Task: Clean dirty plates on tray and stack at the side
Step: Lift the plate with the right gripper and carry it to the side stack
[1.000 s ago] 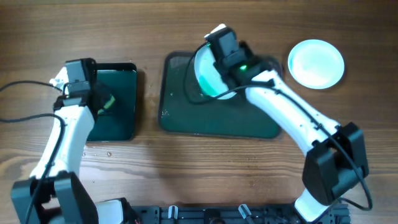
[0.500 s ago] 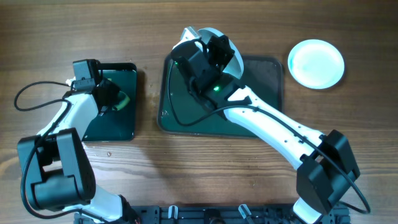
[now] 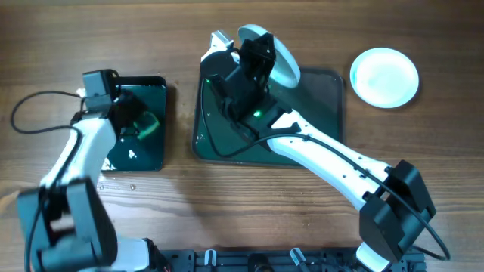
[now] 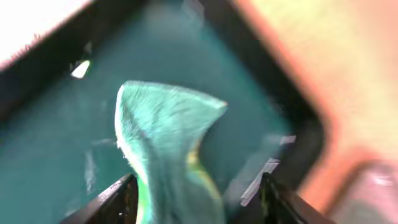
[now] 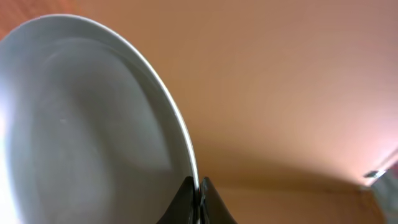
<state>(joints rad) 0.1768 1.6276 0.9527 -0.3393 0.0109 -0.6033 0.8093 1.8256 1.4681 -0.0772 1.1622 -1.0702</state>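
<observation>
Over the tray's far left part, the right gripper [image 5: 196, 198] is seen pressed together on the rim of a tilted plate [image 5: 93, 124], the two fingertips meeting on its thin edge. The plate is held on edge, clear of the tray [image 3: 318, 102], with its hollow face turned toward the wrist camera. No teal smear can be made out on that face, though the picture is soft.

The bare part of the tray carries no plate that can be seen; what lies beneath the arm is hidden. On the table [image 3: 227, 204], well apart from the tray on its right side, a second plate [image 3: 384, 77] lies flat and looks white. It is judged to be the start of the stack. A third plate is not in view.

Beside the tray on its left, the left gripper [image 4: 198, 202] is held over the small tray [image 3: 151, 155], with the green sponge [image 4: 165, 137] standing between its fingers. Whether the sponge is actually clamped cannot be told through the blur.

The task is judged to be partly done: one plate is set aside and one is raised. The raised plate remains to be stacked on the plate lying right of the tray.
</observation>
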